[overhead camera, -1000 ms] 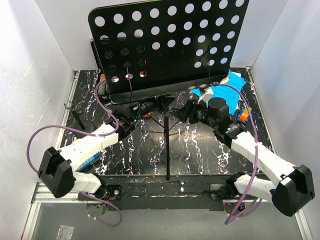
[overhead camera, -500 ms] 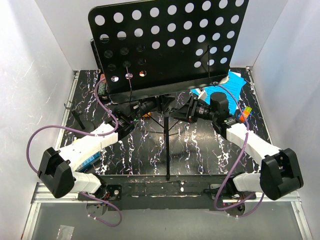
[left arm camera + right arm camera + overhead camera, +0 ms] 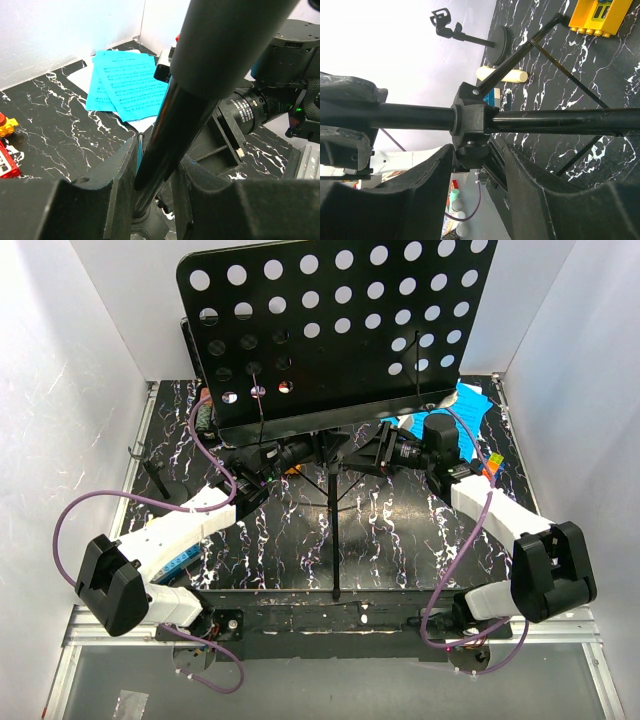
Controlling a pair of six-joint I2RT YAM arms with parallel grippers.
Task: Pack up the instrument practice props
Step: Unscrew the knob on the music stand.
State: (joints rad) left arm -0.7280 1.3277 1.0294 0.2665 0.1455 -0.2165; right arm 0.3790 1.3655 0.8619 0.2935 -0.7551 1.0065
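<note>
While the music stand (image 3: 330, 335) stands upright mid-table on its tripod legs, with the hole-punched desk looming toward 12 o'clock, both arms are on its pole right under the desk. The left gripper (image 3: 155, 162) comes in from 9 o'clock and is pinching the pole, fingers (image 3: 117, 175) snug on both sides. The right gripper (image 3: 476, 147) comes in from 3 o'clock, spread around the leg collar with a bit of daylight either side. The blue sheet-music pages (image 3: 127, 82) lie flat at about 2 o'clock. The cream microphone (image 3: 502, 76) sits just beside the small mic stand (image 3: 470, 36) on the mat beyond the legs, with a yellow toy block (image 3: 597, 17) nearby.
</note>
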